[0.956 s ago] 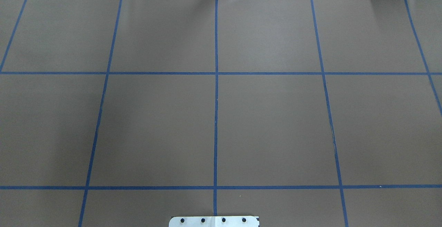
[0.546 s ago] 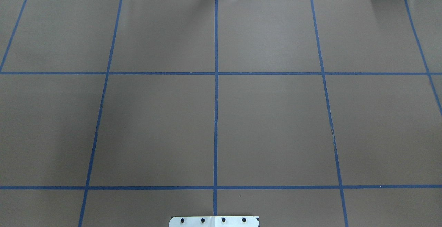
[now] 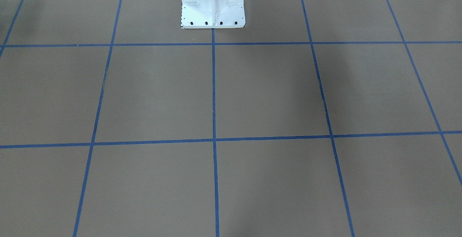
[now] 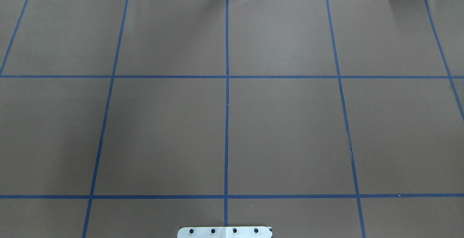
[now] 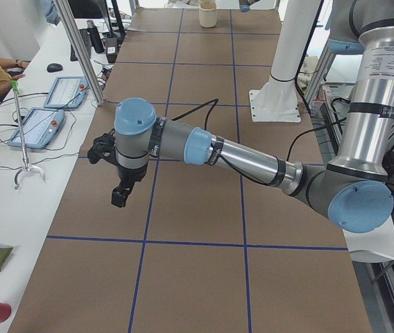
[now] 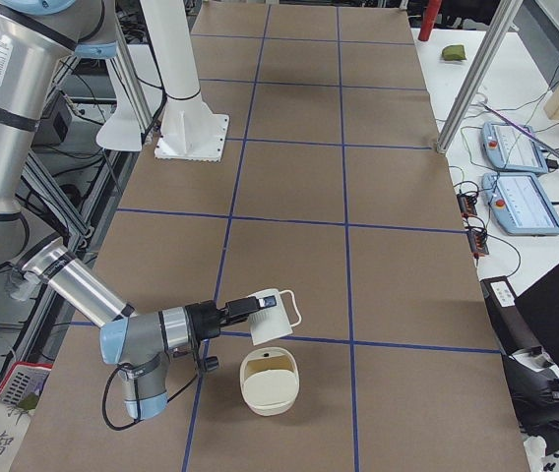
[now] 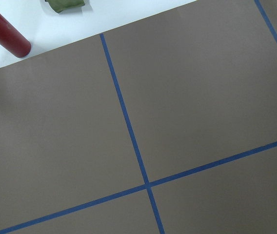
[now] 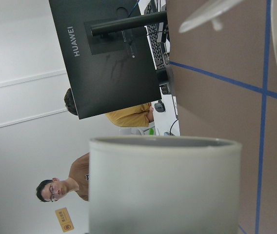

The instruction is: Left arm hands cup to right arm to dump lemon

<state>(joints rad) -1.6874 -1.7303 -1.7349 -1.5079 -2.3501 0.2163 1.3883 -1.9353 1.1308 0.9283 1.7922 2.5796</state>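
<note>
The off-white cup (image 6: 272,323) lies tipped on its side at the tip of my right gripper (image 6: 245,311), mouth angled down over a cream basket (image 6: 265,401). In the right wrist view the cup's grey-white wall (image 8: 163,185) fills the lower frame; no fingers show there, so I cannot tell how the right gripper stands. My left gripper (image 5: 118,198) hangs above the brown table near the other end, far from the cup, nothing visible in it; I cannot tell if it is open or shut. The lemon is out of view. Overhead and front views show no arm.
The white robot pedestal (image 3: 213,4) stands at the table's middle edge. A red cylinder (image 7: 4,31) and green cloth (image 7: 65,5) lie off the mat. Teach pendants (image 6: 521,187), a metal post (image 6: 471,84) and a monitor (image 8: 104,58) line the operators' side, with people seated there.
</note>
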